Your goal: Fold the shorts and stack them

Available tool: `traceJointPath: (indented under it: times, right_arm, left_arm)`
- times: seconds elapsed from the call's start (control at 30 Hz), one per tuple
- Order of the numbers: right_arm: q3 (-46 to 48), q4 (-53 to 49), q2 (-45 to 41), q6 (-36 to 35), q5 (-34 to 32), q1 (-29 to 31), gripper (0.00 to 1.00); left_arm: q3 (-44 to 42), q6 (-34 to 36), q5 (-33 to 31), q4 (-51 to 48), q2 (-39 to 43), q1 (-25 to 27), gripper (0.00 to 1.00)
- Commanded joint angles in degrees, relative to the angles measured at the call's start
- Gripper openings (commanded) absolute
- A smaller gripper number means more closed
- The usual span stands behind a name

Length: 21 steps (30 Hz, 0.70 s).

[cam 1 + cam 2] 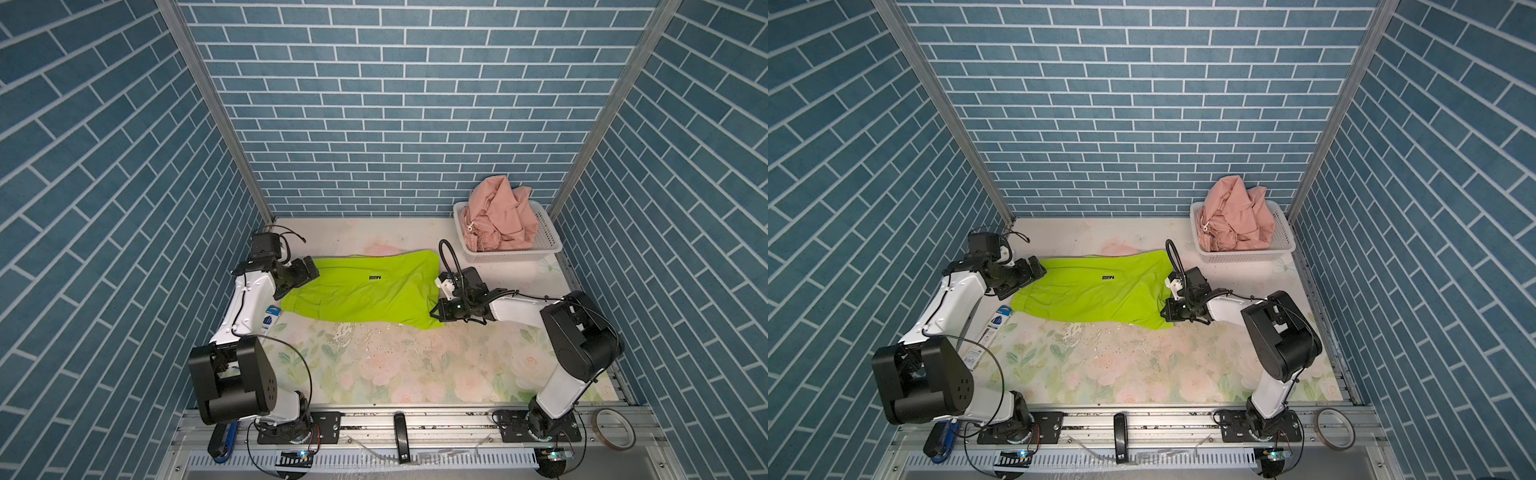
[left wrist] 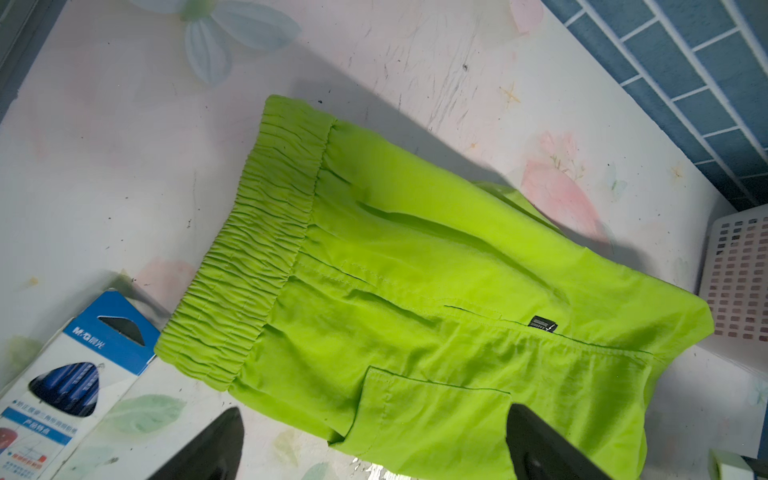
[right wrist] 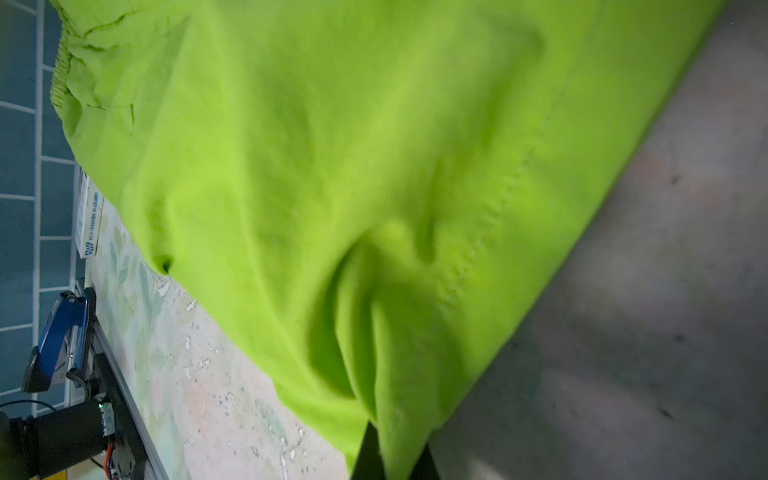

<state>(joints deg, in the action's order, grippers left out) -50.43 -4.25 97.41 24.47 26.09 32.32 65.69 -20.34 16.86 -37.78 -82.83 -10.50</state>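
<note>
Green shorts point(image 3: 374, 166) pinched in right tool point(image 3: 392, 461); top views hide grip

There are two pairs of shorts: the lime green shorts point(image 1: 365, 291) and the salmon pink shorts point(image 1: 505, 216). Beside them are one white basket point(image 1: 549, 240), one blue-and-white pen box point(image 1: 270, 322) and one tape roll point(image 1: 613, 445). There are two pincers, the left pincer point(image 1: 311, 272) and the right pincer point(image 1: 434, 312).
</note>
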Motion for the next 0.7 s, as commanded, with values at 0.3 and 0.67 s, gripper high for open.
traceJointPath:
  times: [0.3, 0.67]
  right_arm:
    - [5.8, -32.4, -21.6, 2.9, -7.5, -7.3, 0.00]
    - [4.4, -39.9, -29.4, -0.8, -12.8, -17.0, 0.32]
  left_arm:
    - [-0.8, 0.1, -0.6, -1.3, 0.7, 5.9, 1.00]
    - [-1.1, 0.3, 0.7, -1.1, 0.5, 7.5, 1.00]
